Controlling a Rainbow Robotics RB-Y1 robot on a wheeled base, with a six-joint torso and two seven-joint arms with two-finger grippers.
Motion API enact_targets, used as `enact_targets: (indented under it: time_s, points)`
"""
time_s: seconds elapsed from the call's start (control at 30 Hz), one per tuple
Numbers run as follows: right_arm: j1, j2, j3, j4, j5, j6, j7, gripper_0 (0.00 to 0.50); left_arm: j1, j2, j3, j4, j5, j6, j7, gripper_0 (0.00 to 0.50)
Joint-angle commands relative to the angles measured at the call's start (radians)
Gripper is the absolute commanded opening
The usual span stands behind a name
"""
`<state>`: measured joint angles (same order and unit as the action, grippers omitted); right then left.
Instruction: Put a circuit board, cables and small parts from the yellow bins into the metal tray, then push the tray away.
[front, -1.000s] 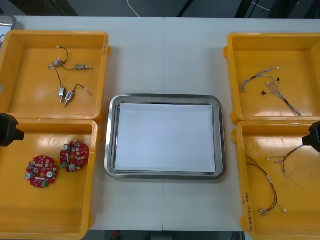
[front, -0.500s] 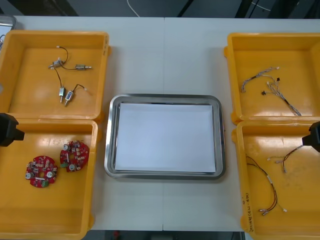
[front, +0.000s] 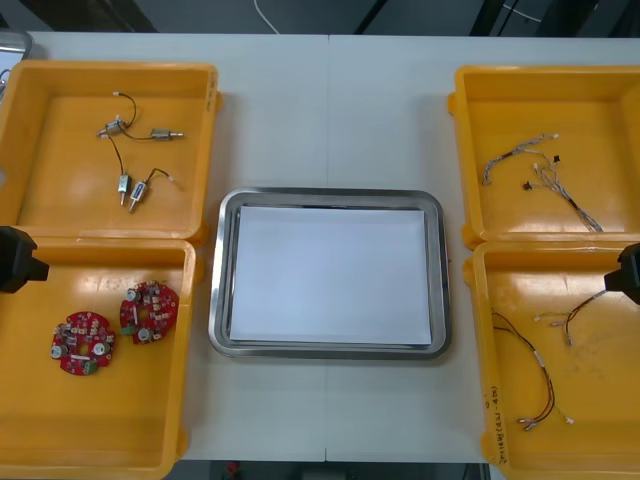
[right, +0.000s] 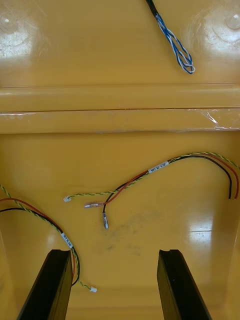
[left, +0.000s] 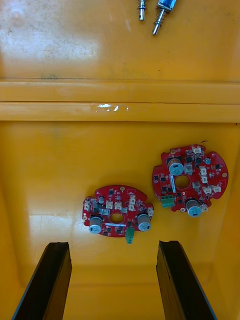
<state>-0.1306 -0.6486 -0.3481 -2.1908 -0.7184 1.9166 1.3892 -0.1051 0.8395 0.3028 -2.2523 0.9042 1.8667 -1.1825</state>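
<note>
Yellow plastic lower-left bin (front: 30, 420) and lower-right bin (front: 600, 450) flank white-lined steel tray (front: 216, 300), centre, unloaded: first pick pending. Left gripper (left: 112, 250) and right gripper (right: 114, 255) hover one over each bin, fingers apart. Next, likely: descend, clamp round red circuit board (left: 117, 217).

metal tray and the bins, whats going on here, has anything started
Nothing is being handled yet. The metal tray in the middle holds none of the parts. The left gripper hovers open over the circuit boards in the near left yellow bin. The right gripper hovers open over red and yellow cables in the near right yellow bin.
</note>
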Motion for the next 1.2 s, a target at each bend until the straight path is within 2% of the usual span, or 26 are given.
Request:
enact_targets:
  time_s: [0.03, 1.2]
  points:
    - [0.016, -0.036, -0.031, -0.032, -0.007, 0.003, -0.030, 0.491, -0.001, 0.041, 0.036, -0.026, -0.002, -0.001, -0.086, 0.500]
    - [0.016, -0.036, -0.031, -0.032, -0.007, 0.003, -0.030, 0.491, -0.001, 0.041, 0.036, -0.026, -0.002, -0.001, -0.086, 0.500]
